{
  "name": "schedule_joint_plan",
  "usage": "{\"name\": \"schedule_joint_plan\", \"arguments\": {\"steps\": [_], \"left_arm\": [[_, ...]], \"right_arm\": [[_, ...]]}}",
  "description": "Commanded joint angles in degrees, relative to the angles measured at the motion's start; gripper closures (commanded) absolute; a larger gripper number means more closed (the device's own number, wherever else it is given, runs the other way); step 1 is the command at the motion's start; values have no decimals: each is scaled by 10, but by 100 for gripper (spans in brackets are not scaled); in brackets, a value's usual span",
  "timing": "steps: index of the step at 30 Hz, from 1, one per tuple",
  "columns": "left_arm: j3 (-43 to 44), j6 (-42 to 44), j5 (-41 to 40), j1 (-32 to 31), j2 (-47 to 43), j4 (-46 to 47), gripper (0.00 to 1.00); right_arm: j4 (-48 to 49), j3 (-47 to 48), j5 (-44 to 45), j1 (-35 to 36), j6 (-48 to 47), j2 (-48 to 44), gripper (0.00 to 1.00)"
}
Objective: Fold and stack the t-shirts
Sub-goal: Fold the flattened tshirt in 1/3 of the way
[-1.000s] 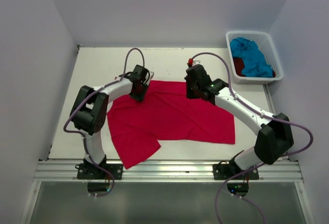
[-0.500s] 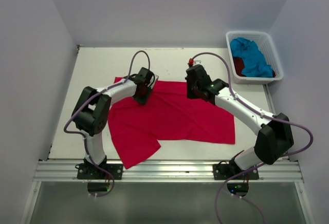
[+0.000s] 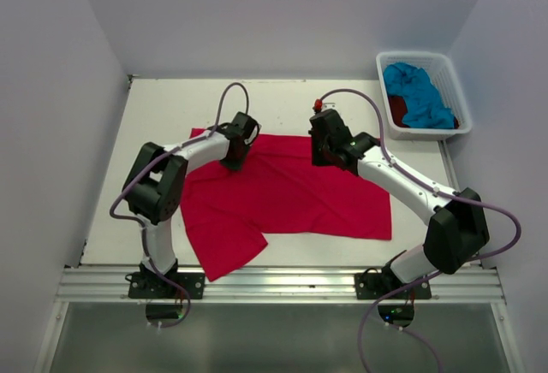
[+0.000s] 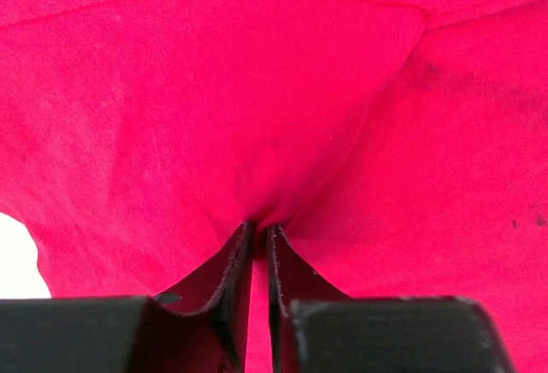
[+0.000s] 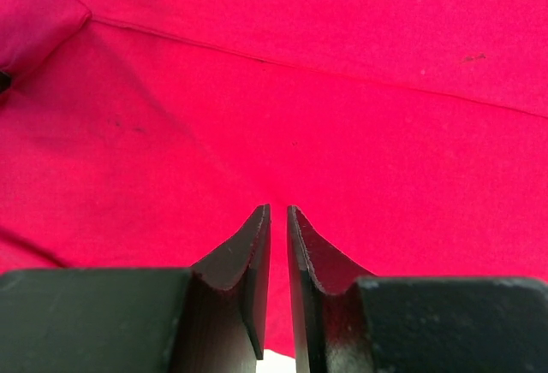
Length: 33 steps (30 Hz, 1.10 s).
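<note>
1 red-pink t-shirt (image 3: 291, 193) pinched in left jaws.

Bright even overhead light, soft faint shadows, no glare, overhead view sharp, wrist close-ups slightly soft

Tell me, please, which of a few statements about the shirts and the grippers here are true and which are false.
1. The red-pink shirt lies spread on the table. True.
2. The turquoise shirt lies on the table beside the red-pink one. False: it sits bunched in the white basket at the far right corner.
3. The left gripper pinches a pucker of the red-pink shirt. True.
4. The right gripper hangs over the basket. False: it is held above the far edge of the red-pink shirt, well apart from the basket.
</note>
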Motion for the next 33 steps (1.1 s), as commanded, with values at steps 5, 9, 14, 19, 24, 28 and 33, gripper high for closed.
{"name": "schedule_joint_plan", "arguments": {"steps": [5, 9, 14, 19, 24, 28, 33], "left_arm": [[21, -1, -18, 0, -10, 1, 100], [36, -3, -19, 0, -40, -3, 100], [73, -9, -46, 2, -56, 2, 100], [112, -17, -80, 8, -31, -4, 100], [133, -10, -109, 19, 8, 18, 100], [145, -17, -116, 41, 39, 35, 100], [149, -31, -104, 74, 74, 61, 90]], "right_arm": [[2, -7, 14, 0, -3, -21, 84], [3, -11, 15, 0, -3, -22, 84], [5, -16, 14, -1, -2, -21, 85], [1, -18, 16, 0, -4, -22, 85], [-2, -23, 18, 0, -6, -23, 85], [-2, -29, 19, 0, -7, -28, 85], [-3, -38, 14, 0, -6, -30, 85]]}}
